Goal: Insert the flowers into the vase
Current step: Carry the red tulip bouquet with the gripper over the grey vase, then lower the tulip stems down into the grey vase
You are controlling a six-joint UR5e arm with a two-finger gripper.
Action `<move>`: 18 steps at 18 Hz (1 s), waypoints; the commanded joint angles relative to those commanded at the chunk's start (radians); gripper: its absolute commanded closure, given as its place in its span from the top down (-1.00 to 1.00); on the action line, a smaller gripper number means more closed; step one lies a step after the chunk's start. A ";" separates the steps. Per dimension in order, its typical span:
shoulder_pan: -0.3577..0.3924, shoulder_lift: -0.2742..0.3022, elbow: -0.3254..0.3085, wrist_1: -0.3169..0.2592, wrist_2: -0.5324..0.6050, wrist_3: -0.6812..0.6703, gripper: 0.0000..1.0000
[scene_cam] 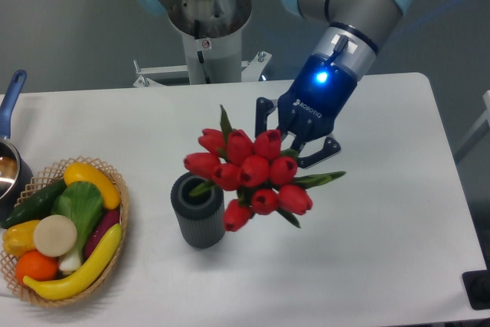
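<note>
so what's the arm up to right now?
The gripper holds the flowers, a bunch of red tulips with green leaves, above the table. The bunch's left edge overlaps the vase in the image, but the stems are hidden behind the blooms, so it cannot be told whether any are inside; the bunch sits mostly to the vase's right. The vase stands upright. A basket of vegetables and a blue-handled pot sit untouched at the left edge.

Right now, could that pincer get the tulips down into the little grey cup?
Probably yes. The pincer holds the tulips beside and partly over the cup; its opening looks empty, and nothing stands between. The stems are hidden, so alignment is uncertain.
</note>
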 joint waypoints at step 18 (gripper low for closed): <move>-0.043 0.077 -0.146 0.002 -0.230 0.082 -0.43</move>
